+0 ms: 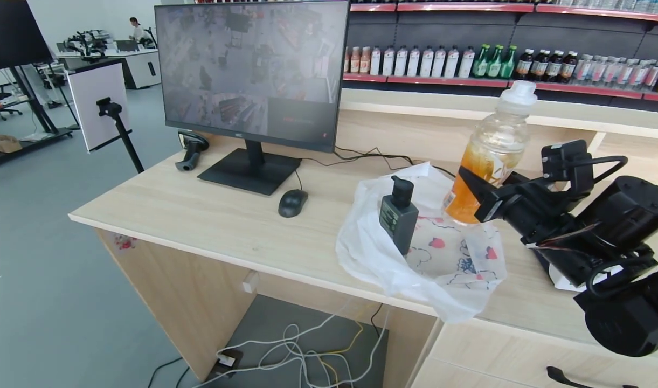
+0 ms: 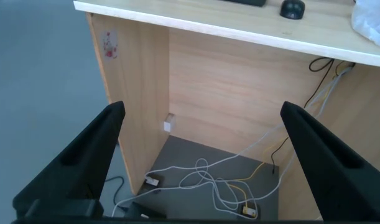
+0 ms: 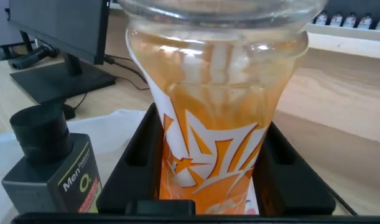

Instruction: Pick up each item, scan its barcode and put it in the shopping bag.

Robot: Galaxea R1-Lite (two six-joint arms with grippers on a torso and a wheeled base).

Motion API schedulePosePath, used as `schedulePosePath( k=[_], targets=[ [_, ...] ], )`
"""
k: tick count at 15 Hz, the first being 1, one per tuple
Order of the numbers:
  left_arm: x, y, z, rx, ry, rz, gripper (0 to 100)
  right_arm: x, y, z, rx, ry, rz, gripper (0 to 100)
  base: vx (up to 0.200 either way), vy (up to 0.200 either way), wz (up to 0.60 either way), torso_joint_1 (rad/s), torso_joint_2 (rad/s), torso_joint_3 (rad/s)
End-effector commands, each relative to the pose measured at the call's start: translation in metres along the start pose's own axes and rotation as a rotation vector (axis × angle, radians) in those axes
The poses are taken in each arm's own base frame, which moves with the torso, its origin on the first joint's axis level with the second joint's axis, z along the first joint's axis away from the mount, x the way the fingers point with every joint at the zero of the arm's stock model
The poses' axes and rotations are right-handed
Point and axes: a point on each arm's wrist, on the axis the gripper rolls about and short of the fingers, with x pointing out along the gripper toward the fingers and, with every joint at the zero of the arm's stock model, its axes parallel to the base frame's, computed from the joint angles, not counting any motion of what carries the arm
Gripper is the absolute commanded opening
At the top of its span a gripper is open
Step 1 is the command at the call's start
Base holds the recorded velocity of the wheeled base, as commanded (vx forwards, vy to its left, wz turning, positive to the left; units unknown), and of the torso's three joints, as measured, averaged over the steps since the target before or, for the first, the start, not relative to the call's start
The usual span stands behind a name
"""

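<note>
My right end effector (image 1: 471, 196) grips clear plastic orange-drink bottle (image 1: 493, 145) low; lowering could topple dark grey pump bottle (image 1: 397, 216) just beside it.

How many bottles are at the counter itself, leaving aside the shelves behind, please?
2. The dark pump bottle stands on the shopping bag; the orange drink bottle is gripped in the right claw, over the bag's edge. The bag's folds could hide another.
</note>
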Motion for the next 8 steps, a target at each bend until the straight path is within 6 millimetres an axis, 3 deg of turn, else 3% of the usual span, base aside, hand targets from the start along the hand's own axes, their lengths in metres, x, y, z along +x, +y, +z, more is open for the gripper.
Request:
schedulePosePath(
  k=[1, 8],
  targets=[
    [0.0, 0.0, 0.0, 0.0, -0.001, 0.0, 100, 0.006, 0.002, -0.02, 0.005, 0.051, 0.008, 0, 0.0, 0.0, 0.0, 0.0, 0.0, 0.0],
    [0.0, 0.0, 0.0, -0.002, -0.001, 0.0, 100, 0.007, 0.006, -0.046, 0.013, 0.129, 0.019, 0, 0.0, 0.0, 0.0, 0.0, 0.0, 0.0]
  ],
)
